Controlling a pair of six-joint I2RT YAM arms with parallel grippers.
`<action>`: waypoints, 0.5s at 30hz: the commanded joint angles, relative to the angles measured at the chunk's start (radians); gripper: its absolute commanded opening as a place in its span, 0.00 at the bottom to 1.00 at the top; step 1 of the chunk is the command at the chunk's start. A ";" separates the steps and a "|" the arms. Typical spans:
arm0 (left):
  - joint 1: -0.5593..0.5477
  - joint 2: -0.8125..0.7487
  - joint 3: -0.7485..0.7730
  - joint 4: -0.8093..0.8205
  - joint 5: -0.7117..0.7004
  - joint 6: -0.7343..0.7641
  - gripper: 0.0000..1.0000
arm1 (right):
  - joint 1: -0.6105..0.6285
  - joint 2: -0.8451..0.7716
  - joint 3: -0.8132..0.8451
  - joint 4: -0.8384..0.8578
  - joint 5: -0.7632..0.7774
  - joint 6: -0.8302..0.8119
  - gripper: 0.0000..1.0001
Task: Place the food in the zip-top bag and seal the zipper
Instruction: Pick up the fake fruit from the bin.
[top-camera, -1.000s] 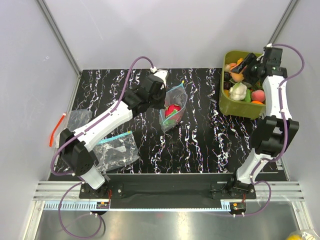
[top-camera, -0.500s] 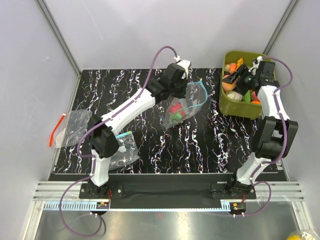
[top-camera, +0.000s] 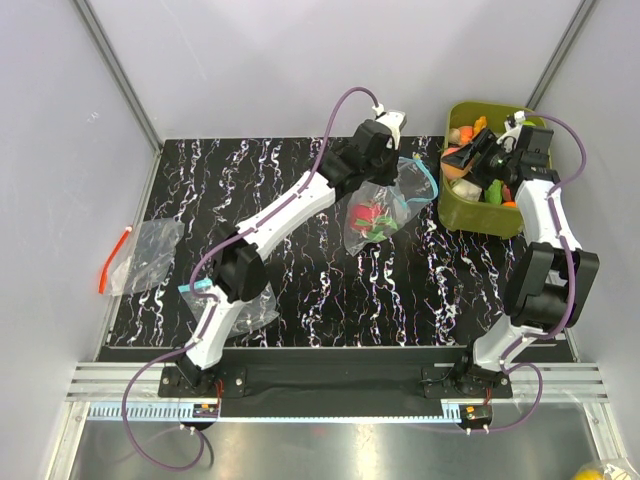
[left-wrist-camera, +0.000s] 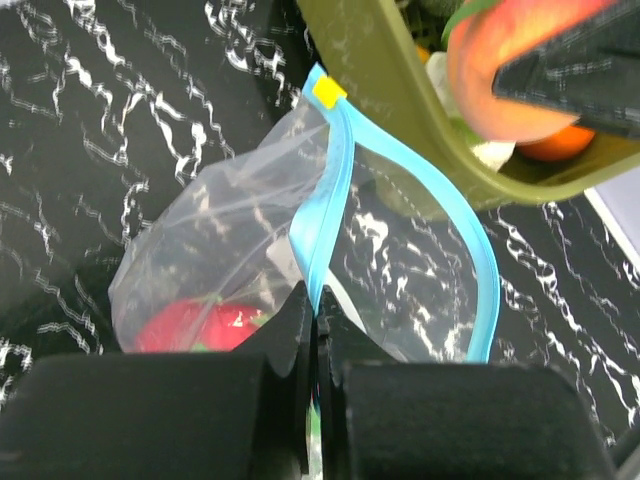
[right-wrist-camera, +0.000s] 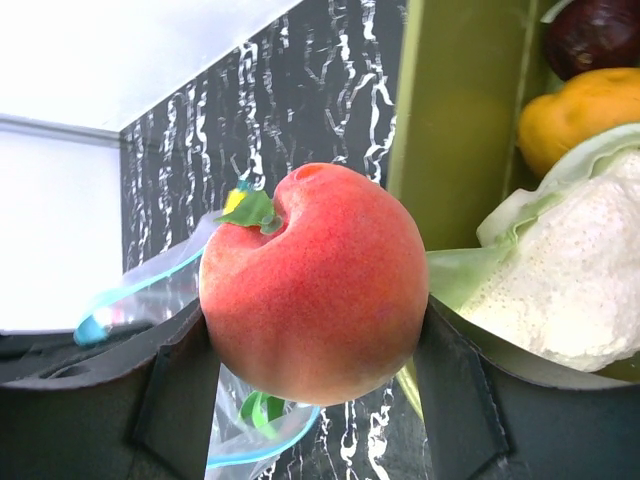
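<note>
Partly done: the zip-top bag (top-camera: 375, 215), toward the bench's (top-camera: 450, 290) 1 o'clock, already holds red food (left-wrist-camera: 190, 325). The left pincer (left-wrist-camera: 318, 330) is clamped on its unsealed zipper (left-wrist-camera: 335, 190). The right pincer (right-wrist-camera: 315, 315) grips a peach (right-wrist-camera: 300, 270) at the bag's 2 o'clock, not yet dropped in.

The left arm (top-camera: 285, 208) and right arm (top-camera: 548, 205) both have white links with black joints, a purple cable (top-camera: 340, 102) looped along each, black bases (top-camera: 200, 378), and blocky matte-black fingers on the left gripper (left-wrist-camera: 318, 330) and right gripper (right-wrist-camera: 312, 330).
</note>
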 joint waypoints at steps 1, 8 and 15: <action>0.001 0.008 0.030 0.156 0.023 0.024 0.00 | 0.000 -0.066 -0.011 0.098 -0.092 -0.016 0.25; 0.003 0.037 0.027 0.245 0.061 0.003 0.00 | 0.002 -0.087 -0.033 0.115 -0.146 -0.032 0.26; 0.001 0.089 0.041 0.383 0.090 0.010 0.00 | 0.002 -0.109 -0.086 0.140 -0.178 -0.050 0.28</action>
